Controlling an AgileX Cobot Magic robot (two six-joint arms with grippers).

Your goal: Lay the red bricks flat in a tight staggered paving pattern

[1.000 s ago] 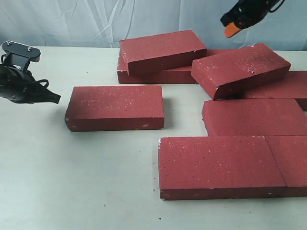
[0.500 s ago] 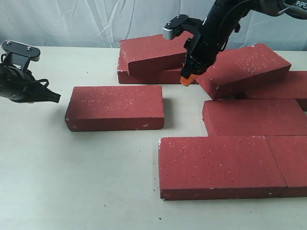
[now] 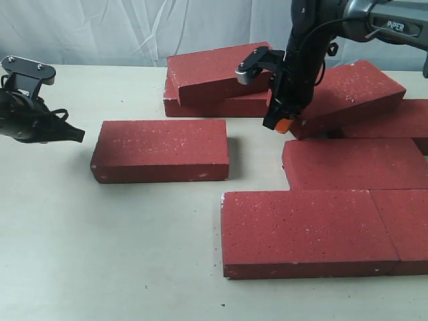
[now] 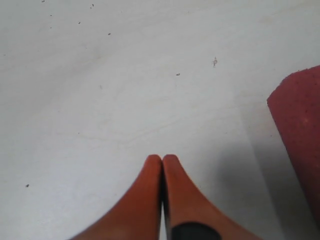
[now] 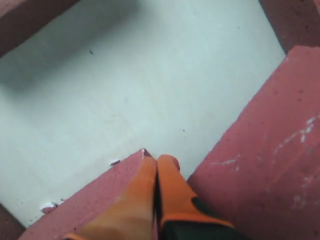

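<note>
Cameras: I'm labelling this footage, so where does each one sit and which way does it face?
Exterior view: off the arms, above table height, looking across the table toward a white curtain; shows the red bricks, left pincer and right pincer.
Left wrist view: on the left wrist, facing down at bare table and one brick's edge, behind its shut pincer.
Right wrist view: on the right wrist, facing down at bricks, behind its shut pincer.
Shared: both pincers and the bricks also show in the exterior view.

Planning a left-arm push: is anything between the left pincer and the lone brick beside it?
Nothing: only a short stretch of bare table separates the left pincer from the lone brick, as the exterior view shows.
</note>
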